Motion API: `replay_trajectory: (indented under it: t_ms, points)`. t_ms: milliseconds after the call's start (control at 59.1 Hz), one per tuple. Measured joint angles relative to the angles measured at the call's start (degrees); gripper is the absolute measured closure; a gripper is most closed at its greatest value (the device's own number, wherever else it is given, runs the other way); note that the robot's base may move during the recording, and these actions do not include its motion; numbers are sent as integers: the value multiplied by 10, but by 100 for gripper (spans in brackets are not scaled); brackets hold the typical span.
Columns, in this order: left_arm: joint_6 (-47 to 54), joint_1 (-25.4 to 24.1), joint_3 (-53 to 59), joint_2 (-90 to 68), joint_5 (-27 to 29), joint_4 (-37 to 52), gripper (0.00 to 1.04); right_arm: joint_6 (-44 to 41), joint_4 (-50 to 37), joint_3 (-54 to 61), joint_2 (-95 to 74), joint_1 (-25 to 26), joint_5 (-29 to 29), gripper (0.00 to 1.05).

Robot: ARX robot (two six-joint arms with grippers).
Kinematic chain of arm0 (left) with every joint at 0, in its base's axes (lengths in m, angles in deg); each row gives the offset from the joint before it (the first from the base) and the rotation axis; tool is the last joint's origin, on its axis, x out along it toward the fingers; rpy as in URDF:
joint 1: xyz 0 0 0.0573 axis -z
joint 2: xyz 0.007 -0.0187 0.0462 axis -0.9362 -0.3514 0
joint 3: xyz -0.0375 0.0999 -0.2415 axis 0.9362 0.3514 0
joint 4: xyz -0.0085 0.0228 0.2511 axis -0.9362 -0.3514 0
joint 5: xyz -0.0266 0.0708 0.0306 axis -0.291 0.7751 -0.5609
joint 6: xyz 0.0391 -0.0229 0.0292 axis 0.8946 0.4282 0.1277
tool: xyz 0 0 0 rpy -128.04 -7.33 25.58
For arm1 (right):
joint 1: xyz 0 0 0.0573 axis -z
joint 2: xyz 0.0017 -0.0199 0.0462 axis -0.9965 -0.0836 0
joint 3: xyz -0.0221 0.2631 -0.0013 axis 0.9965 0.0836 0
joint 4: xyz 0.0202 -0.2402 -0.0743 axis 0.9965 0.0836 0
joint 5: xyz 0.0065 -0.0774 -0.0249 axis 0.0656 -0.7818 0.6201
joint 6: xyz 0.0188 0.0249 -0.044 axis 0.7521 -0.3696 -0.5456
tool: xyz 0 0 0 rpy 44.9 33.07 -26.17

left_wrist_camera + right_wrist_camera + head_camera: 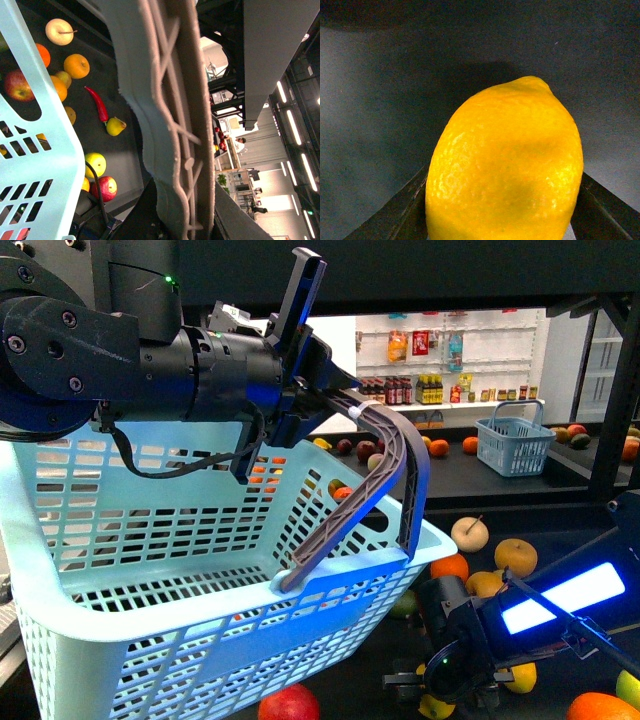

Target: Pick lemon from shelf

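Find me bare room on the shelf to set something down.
Bare black shelf runs between the red chilli and the basket handle. It is crowded along the basket rim, where oranges and apples sit close together.

Both arms are pretty much all matte black. Left arm [150,370] has a fat round joint housing with recessed screws [17,343], a loose black cable [165,468] looping under it and a tiny green LED [168,281]. Left gripper [318,360] has flat black fingers [303,290]. Right arm [470,635] has a glowing blue-white light strip [565,600]
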Motion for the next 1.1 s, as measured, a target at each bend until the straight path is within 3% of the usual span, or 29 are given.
replay_trajectory:
  t_ms: [169,338,474,795,964,1100]
  points:
    - [0,0,0,0,0,0,94,-10,-41,79,41,12,0,41]
    - [0,0,0,0,0,0,94,-63,-136,213,126,44,-4,41]
    - [0,0,0,0,0,0,94,-92,-211,332,244,84,33,41]
    - [0,0,0,0,0,0,94,-30,-181,396,476,155,140,41]
    - [0,0,0,0,0,0,94,40,-160,396,543,144,207,41]
    - [0,0,0,0,0,0,94,92,-151,387,561,106,259,41]
